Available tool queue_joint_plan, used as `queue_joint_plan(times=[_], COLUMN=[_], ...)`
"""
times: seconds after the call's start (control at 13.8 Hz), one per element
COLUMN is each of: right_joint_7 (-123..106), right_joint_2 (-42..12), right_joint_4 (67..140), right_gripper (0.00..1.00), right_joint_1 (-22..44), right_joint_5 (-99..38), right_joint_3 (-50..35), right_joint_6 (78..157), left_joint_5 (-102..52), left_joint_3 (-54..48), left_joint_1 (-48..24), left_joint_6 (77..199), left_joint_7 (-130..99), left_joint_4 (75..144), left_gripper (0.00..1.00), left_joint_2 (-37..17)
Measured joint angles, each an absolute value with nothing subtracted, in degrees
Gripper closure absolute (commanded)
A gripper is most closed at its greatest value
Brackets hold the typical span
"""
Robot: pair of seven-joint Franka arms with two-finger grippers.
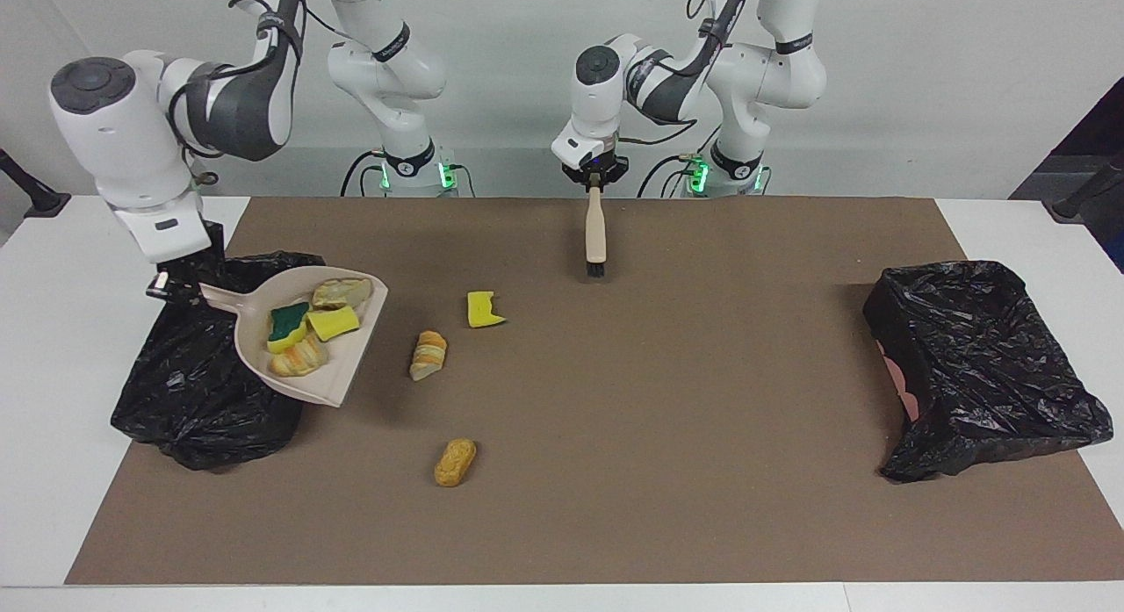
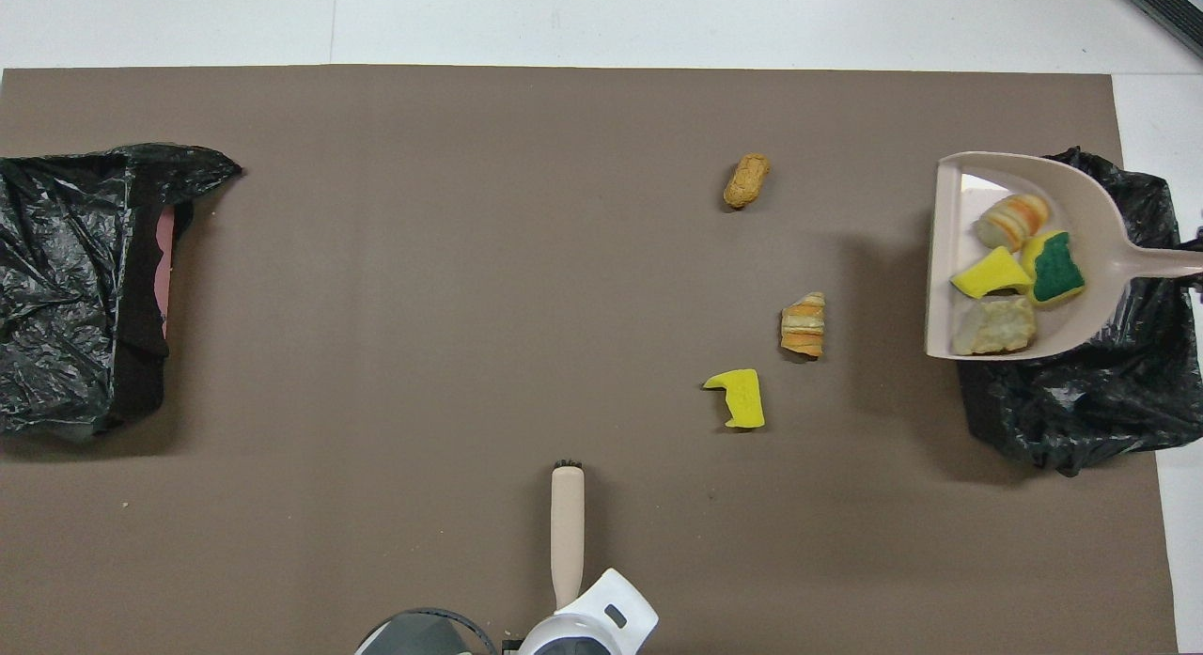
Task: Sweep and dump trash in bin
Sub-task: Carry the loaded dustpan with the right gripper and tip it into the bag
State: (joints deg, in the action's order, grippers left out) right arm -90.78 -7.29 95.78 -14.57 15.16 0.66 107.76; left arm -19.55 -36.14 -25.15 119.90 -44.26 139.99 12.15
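I count seven scraps of trash. Four sit in the dustpan (image 1: 303, 340) at the left of the facing view: a green-topped sponge (image 1: 287, 325), a yellow sponge chunk (image 1: 333, 323), a striped bread lump (image 1: 297, 358) and a pale crusty lump (image 1: 341, 292). The other three lie on the brown mat (image 1: 667, 419) near the frame's centre-left: a yellow sponge piece (image 1: 483, 310), a striped bread roll (image 1: 428, 355) just below and left of it, and a tan peanut-shaped lump (image 1: 455, 462) lower still, toward the bottom of the frame.

The dustpan is up in the air, over the edge of the black-bagged bin (image 1: 211, 366) at the left of the facing view. My right gripper (image 1: 171, 283) has the pan by the end of its handle, fingers clamped on it, at the upper left.

My left gripper (image 1: 594, 182), top centre of the facing view, grips the handle of the beige brush (image 1: 595, 234), which points roughly level toward the facing camera with its black bristles close above the mat. In the overhead view the brush (image 2: 567, 533) shows at the bottom centre.

A second black-bagged bin (image 1: 975, 366) sits at the right of the facing view.
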Motion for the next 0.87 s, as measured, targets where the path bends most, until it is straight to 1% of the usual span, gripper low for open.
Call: queue_joint_plan(times=[0.22, 0.36, 0.58, 0.65, 0.72, 0.8, 0.87], right_joint_7=[-91.5, -91.3, -88.2, -86.5, -85.0, -84.5, -84.3], right_joint_2=[-7.3, -7.3, -7.3, -7.3, -7.3, -7.2, -7.1], right_joint_4=[95.7, 95.7, 96.0, 96.1, 96.2, 96.3, 96.5], right_gripper=[1.0, 1.0, 1.0, 1.0, 1.0, 1.0, 1.0], right_joint_1=[-20.5, -21.7, -20.9, -20.5, -20.4, -20.3, -20.1], right_joint_5=[18.5, 24.3, 33.2, 36.1, 38.7, 40.0, 40.8], right_joint_3=[0.8, 0.8, 0.3, 0.2, 0.1, -0.1, -0.3], right_joint_6=[111.3, 113.2, 113.2, 113.2, 113.1, 112.8, 112.2], left_joint_5=[-19.8, -19.9, -20.0, -20.0, -20.0, -20.0, -20.0], left_joint_3=[-36.3, -36.3, -36.3, -36.3, -36.3, -36.3, -36.2], left_joint_1=[-25.2, -25.2, -25.2, -25.2, -25.2, -25.1, -25.1], left_joint_6=[121.6, 121.8, 122.0, 122.0, 122.0, 122.3, 122.7], left_joint_7=[-44.6, -44.8, -44.8, -44.8, -44.7, -44.3, -43.7], left_joint_4=[141.3, 142.1, 142.5, 142.6, 142.6, 142.6, 142.6], left_gripper=[1.0, 0.85, 0.7, 0.62, 0.5, 0.33, 0.06], left_joint_2=[12.2, 12.2, 12.1, 12.0, 12.0, 12.0, 11.9])
